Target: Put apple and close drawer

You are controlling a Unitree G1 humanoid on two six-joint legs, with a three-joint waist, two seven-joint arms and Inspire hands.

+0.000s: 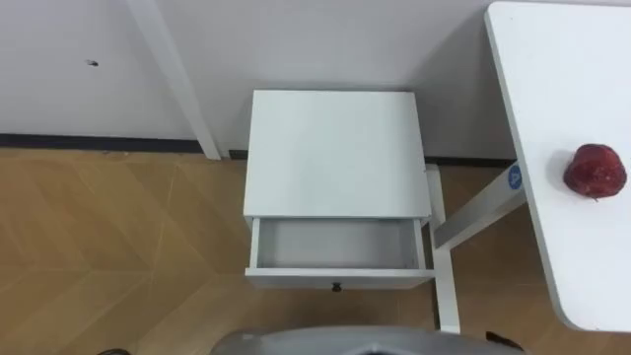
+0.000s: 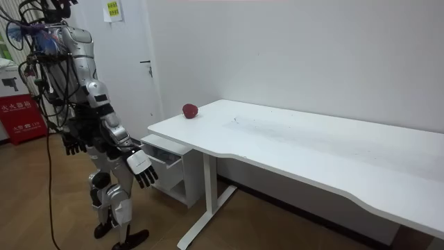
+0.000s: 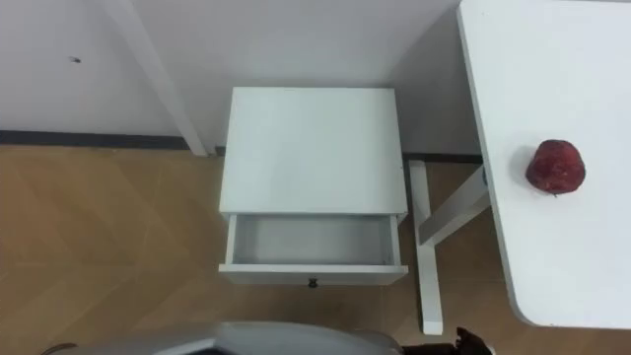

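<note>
1. Room: wood-pattern floor (image 1: 118,237), white wall (image 1: 325,39), dark baseboard (image 1: 99,142) along the bottom of it.
2. A small white cabinet (image 1: 335,153) stands against the wall, directly in front of the robot and below the head camera. Nothing on its top.
3. The cabinet's drawer (image 1: 335,244) is pulled out toward the robot. Inside is bare and grey-white. Small dark knob (image 1: 336,287) centred on the front panel.
4. A white desk (image 1: 572,89) sits on the robot's right, its rounded end just beside the cabinet. One white desk leg (image 1: 447,286) with its floor foot stands between cabinet and desktop edge.
5. The apple (image 1: 595,171) is dark red and lies on the desktop near the end closest to the cabinet, well apart from the drawer. Nothing touches it.
6. In the room view the robot stands upright on the floor facing the cabinet, at the desk's end, arms down at its sides.
7. Right hand (image 2: 143,169), on the camera side: low by the hip, just short of the open drawer front, fingers spread and loose, holding nothing.
8. Left hand (image 2: 71,144), on the far side of the body: hangs at hip height, fingers loosely drooping, holding nothing.
9. Background in the room view: a door (image 2: 132,55) on the wall behind the robot and a red box (image 2: 21,114) at the room view's left edge.
</note>
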